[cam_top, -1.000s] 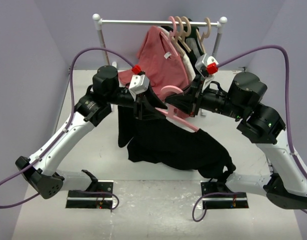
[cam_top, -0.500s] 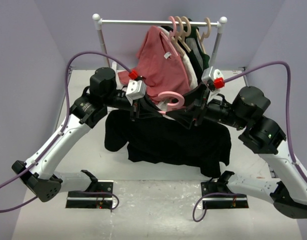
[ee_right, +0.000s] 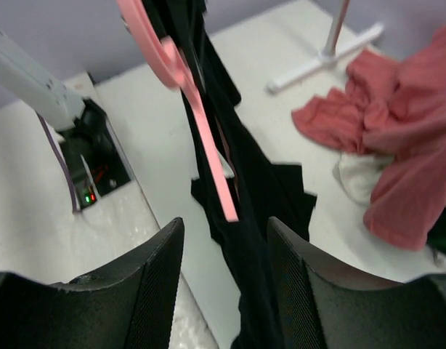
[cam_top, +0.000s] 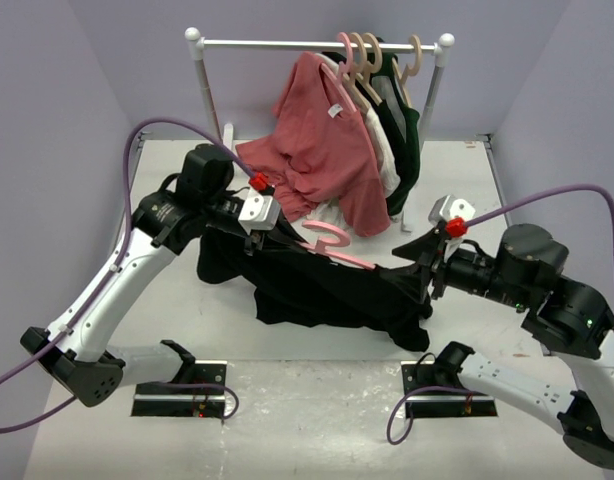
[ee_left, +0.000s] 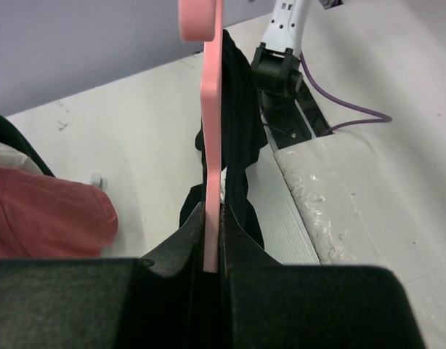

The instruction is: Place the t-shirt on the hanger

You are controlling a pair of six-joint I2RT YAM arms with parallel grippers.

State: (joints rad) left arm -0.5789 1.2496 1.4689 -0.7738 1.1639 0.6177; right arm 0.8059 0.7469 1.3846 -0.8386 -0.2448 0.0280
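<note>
Since a second ago: right arm drawn back rightward, grip released; hanger and shirt now lower. Left gripper [ee_left: 212, 233] jaws pinched tight on slim bright pink plastic hanger [ee_left: 212, 145], carrying it so floppy black cloth t-shirt [cam_top: 317, 290] drapes along it, hem on the surface [cam_top: 227, 330]. Right gripper [ee_right: 224, 233] jaws apart, empty, beside shirt's end.

2 arms [cam_top: 137, 270] reaching inward, left fingers [ee_left: 176, 251] clamped, right fingers [ee_right: 154, 291] apart
</note>
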